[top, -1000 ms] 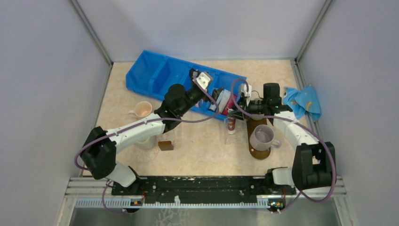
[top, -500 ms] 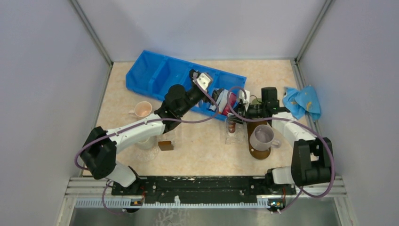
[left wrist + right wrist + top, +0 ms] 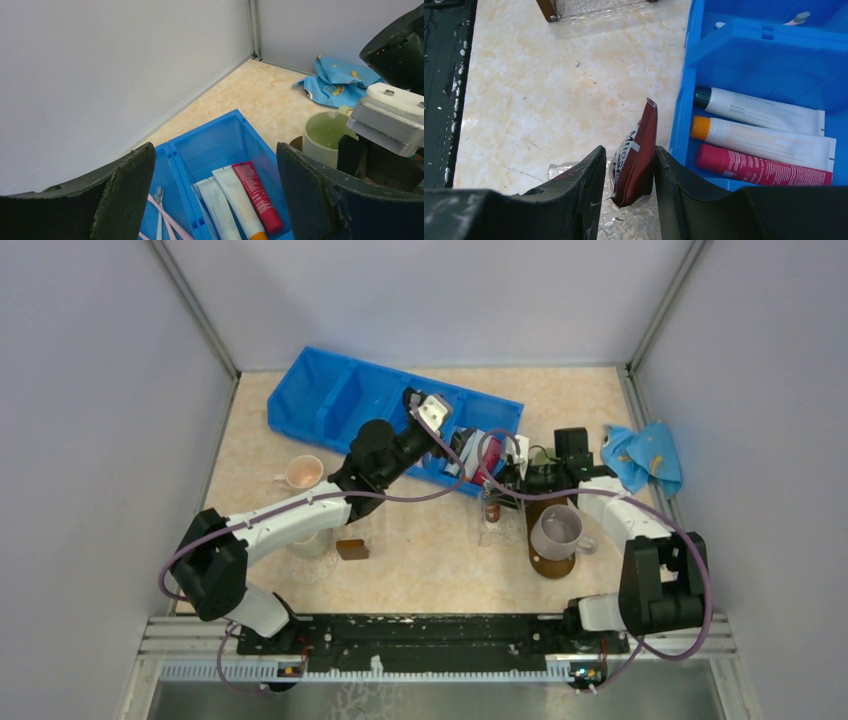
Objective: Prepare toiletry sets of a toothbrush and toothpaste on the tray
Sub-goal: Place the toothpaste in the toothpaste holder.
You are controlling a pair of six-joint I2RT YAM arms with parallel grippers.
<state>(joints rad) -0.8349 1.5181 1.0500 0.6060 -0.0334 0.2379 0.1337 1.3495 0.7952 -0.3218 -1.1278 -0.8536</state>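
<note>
Right arm has lowered a little over the clear cup since the earlier frame. Left arm hasn't budged.

Nearest: tray [image 3: 549,564] on the right, with a grey mug [image 3: 556,530] sitting on it. No brush or paste visible on it.

Just left of the tray's far end is a clear cup [image 3: 490,528]. The right gripper [image 3: 628,152] is over it with a dark red toothpaste tube [image 3: 640,140] upright between its fingers, crimped end up. Jaws are narrow and the tube touches the right finger. Can't tell if it's actually pinched or just let go.

Further back is the blue bin [image 3: 330,400]. Its end compartment has three more tubes: white, white with an orange cap, and pink-red [image 3: 764,169]. Toothbrushes [image 3: 167,220] are in the next compartment.

Left gripper [image 3: 215,147] hangs over the bin, jaws wide apart, nothing in them. Blue cloth [image 3: 645,455] is at the far right.

Handling guess: the tube is light, soft and slick, so it will squash. Pinch it across the flat faces at mid-body or at the crimp. The brushes are thin, stiff and light and lie flat, so take them at mid-handle.
</note>
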